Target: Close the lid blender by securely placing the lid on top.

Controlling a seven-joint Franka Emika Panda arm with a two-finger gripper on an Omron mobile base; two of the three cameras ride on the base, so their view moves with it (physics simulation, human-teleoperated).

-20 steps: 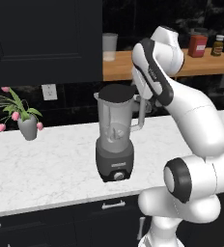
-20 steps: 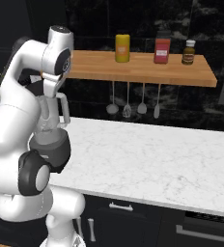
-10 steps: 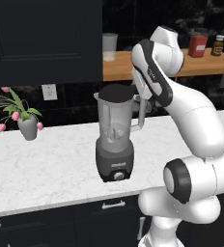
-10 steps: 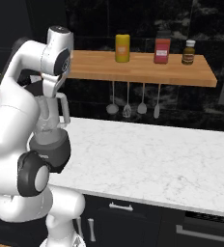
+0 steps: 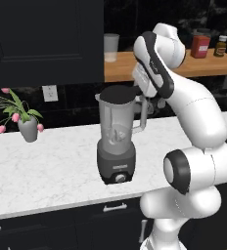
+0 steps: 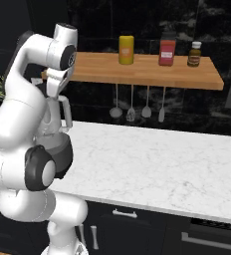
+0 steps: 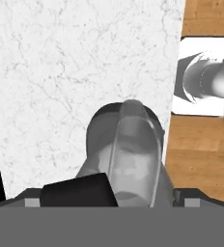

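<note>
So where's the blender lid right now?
In the left base view the lid sits on top of the blender, mid-counter, right of the flower vase.

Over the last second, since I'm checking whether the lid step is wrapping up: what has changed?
Only the arm shifted a little. The lid sits on top of the blender, and the arm is still above and behind the jar, with the gripper's jaws wide open and holding nothing. The flower vase and the shelf items are where they were.
</note>
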